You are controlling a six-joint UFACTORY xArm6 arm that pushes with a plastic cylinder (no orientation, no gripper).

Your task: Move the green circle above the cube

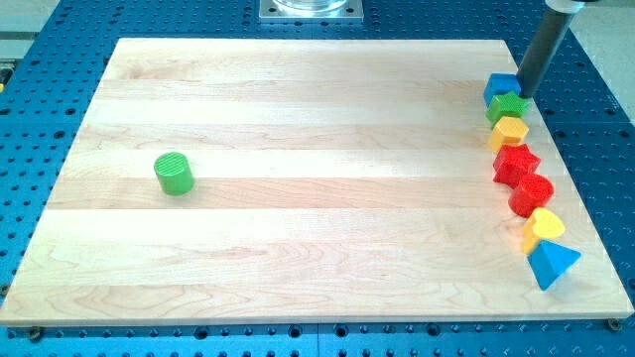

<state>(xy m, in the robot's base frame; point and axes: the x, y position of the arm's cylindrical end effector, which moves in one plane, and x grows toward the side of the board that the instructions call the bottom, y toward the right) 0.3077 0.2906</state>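
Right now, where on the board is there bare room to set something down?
Everything between the green cylinder and the block column at the view's right is bare. That edge is crowded, from the blue cube by my tip down to the blue wedge.

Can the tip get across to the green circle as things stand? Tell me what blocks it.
Probably yes. My tip sits at the view's top right, beside the blue cube. The green circle stands alone at the view's left, with only bare board between them.
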